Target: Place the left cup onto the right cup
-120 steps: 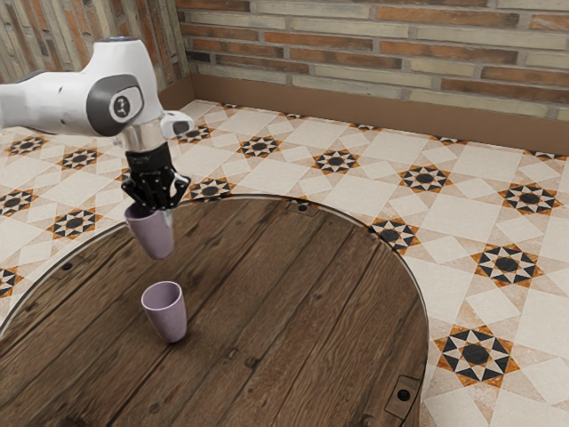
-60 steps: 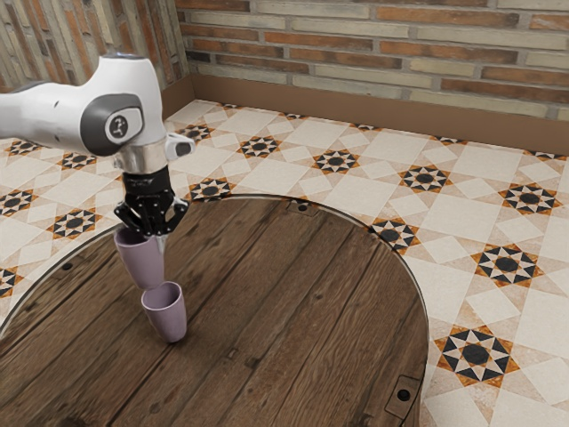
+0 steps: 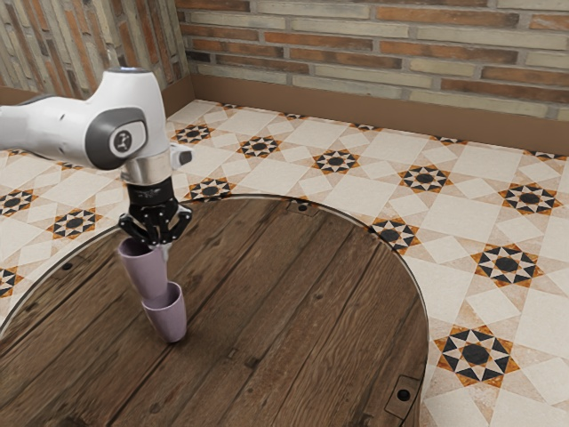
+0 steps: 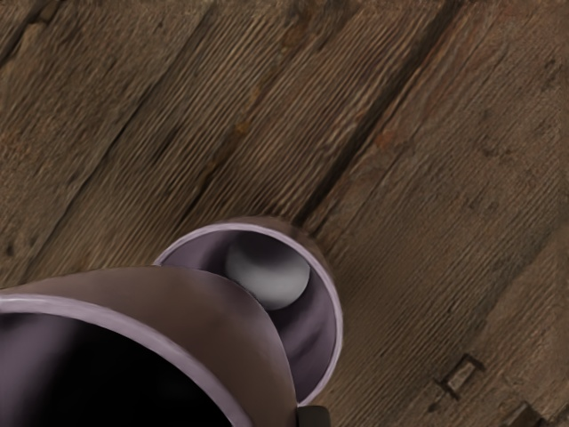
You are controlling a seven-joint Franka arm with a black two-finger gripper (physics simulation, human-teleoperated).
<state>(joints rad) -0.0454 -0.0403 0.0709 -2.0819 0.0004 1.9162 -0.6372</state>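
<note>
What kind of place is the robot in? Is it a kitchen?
Probably not a kitchen. It looks like a computer-made room, maybe a café or patio: there is a brick wall, a patterned tile floor and a round wooden table.

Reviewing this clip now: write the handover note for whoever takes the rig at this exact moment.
Gripper: shut on the held cup, gripping it at the rim.
Held cup: off the table and tilted, with its base at or just inside the mouth of the standing cup.
Standing cup: upright on the table, a little left of the table's middle in the exterior view.
Done: one cup lifted and brought to the other's mouth.
Left: lower it until it seats, probably straightening the tilt, then open the gripper and withdraw.
</note>
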